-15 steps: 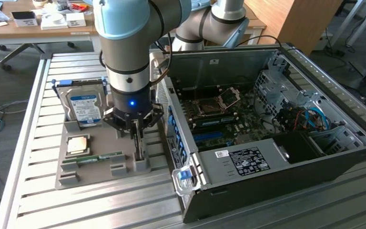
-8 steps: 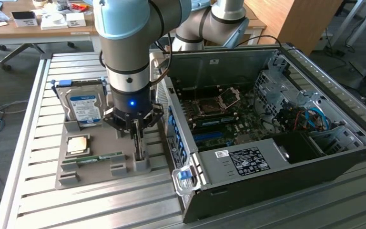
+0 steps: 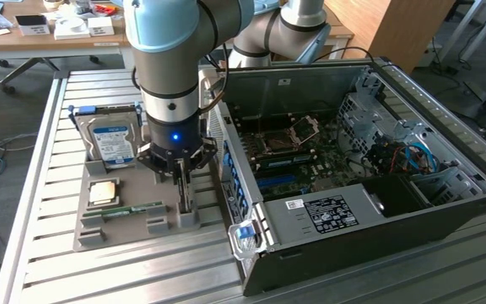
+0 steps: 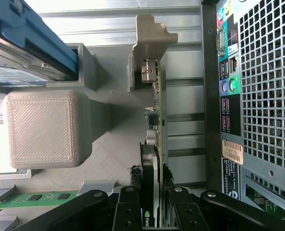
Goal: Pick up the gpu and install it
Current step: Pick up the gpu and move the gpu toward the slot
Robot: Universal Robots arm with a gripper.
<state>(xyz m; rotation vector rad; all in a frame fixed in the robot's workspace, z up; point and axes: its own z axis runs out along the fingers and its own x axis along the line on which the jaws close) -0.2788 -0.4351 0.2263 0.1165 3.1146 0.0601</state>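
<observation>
Exterior view: the arm (image 3: 171, 63) points straight down over the gray holder (image 3: 133, 183) on the slatted counter (image 3: 142, 272). The jaws reach onto the graphics card (image 3: 183, 196), which stands on edge in a slot along the holder's edge nearest the open computer case (image 3: 353, 209). A hard drive (image 3: 112, 142) stands upright toward the holder's opposite edge.

Wrist view: the jaws pinch the graphics card (image 4: 157, 120) from both faces near one end; its other end is clear of the holder's post (image 4: 149, 38). The case's back wall (image 4: 267, 96) is just beside it.

The risk, as I judge it, is the off-centre grip on a thin board — the card could pivot, bind in the slot and drag the holder, or clip the case wall.
</observation>
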